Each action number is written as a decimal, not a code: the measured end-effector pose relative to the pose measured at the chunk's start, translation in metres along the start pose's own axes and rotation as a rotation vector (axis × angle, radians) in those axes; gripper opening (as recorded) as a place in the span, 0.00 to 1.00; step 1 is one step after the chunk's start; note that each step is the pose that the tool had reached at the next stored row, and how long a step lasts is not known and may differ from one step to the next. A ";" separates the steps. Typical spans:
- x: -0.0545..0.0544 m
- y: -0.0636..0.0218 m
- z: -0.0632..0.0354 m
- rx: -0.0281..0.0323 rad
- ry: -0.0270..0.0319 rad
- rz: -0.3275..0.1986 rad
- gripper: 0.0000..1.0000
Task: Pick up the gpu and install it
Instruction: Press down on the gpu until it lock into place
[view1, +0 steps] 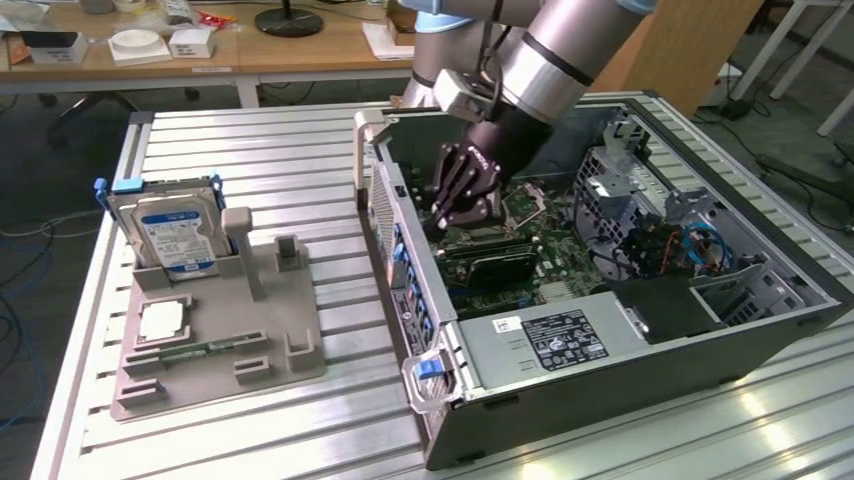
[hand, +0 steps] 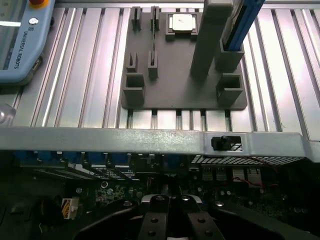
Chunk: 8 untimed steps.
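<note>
One open computer case (view1: 601, 330) lies on the slatted table (view1: 267, 150). Beside the case sits one grey fixture tray (view1: 220, 345), carrying one hard drive (view1: 167, 235), one memory stick (view1: 200, 350) and one square chip (view1: 163, 320).

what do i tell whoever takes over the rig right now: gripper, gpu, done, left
Gripper: shut, reaching down inside the open grey metal computer case, close over the green motherboard.
GPU, the thin flat dark circuit card: inside the case, just below the gripper. Whether the gripper pinches it cannot be told.
Done: the card is off the grey plastic parts holder and in the case.
Left: seating in its slot is not confirmed; the arm is not clear of the case.
</note>
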<state>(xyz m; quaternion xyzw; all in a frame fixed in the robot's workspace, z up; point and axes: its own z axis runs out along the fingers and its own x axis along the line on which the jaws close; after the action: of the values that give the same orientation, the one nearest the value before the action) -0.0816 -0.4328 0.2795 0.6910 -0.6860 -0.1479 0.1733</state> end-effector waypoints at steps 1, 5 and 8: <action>0.000 -0.0028 -0.0012 -0.0120 0.0001 -0.001 0.10; 0.001 -0.0126 -0.0036 -0.0372 -0.0003 -0.002 0.10; 0.002 -0.0134 -0.0021 -0.0566 -0.0001 -0.003 0.10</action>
<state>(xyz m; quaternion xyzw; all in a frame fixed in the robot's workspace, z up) -0.0686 -0.4349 0.2755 0.6868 -0.6805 -0.1676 0.1926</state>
